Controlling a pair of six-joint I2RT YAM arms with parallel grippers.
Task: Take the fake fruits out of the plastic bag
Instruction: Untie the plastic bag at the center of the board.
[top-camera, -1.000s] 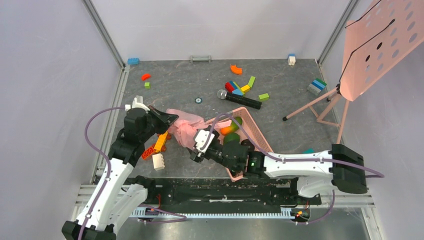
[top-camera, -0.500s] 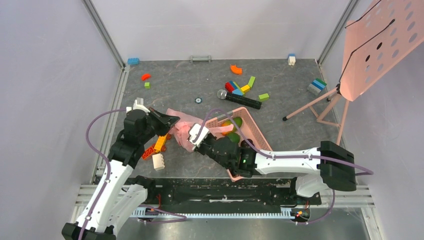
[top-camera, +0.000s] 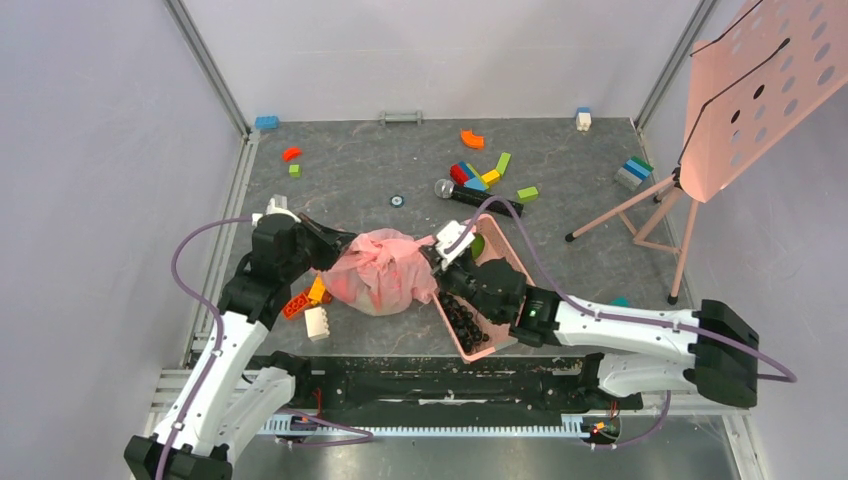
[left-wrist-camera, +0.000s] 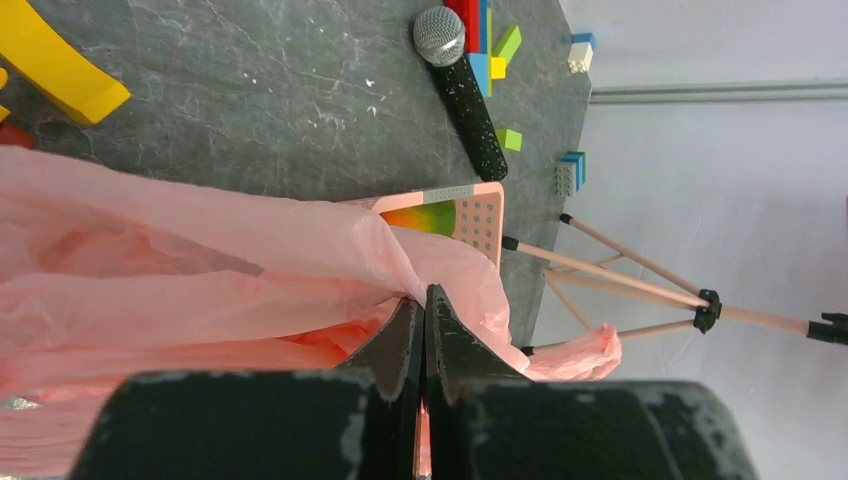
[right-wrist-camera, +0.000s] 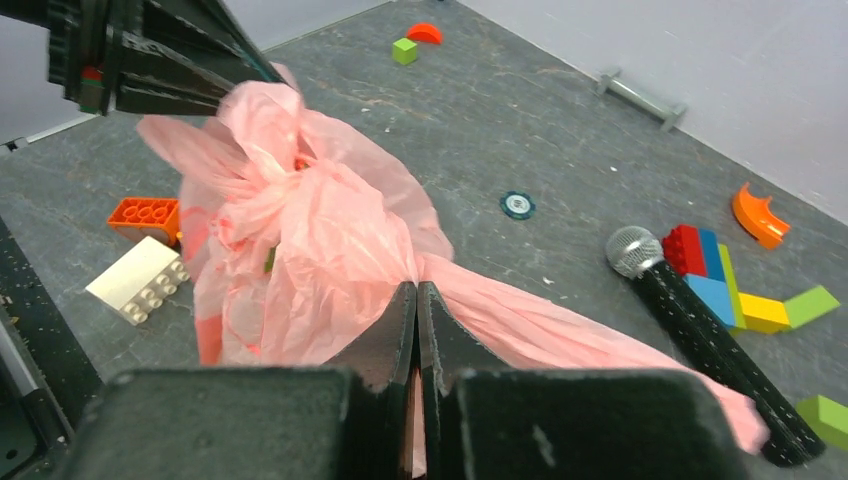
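Both the left hand (top-camera: 340, 242) and right hand (top-camera: 438, 252) pinch the pink plastic bag (top-camera: 385, 275) at opposite sides. Best spread them gently, since thin film tears.

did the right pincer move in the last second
Yes. The right pincer has shifted rightward and farther back on the table, closer to the microphone, and is now shut on the plastic bag.

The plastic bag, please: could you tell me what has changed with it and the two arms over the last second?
The right gripper swung rightward to the edge of the pink basket and closed on the plastic bag. The bag, slack before, now bulges as a bundle strung between both grippers. The left gripper stayed shut on its left end; the basket and microphone did not move.
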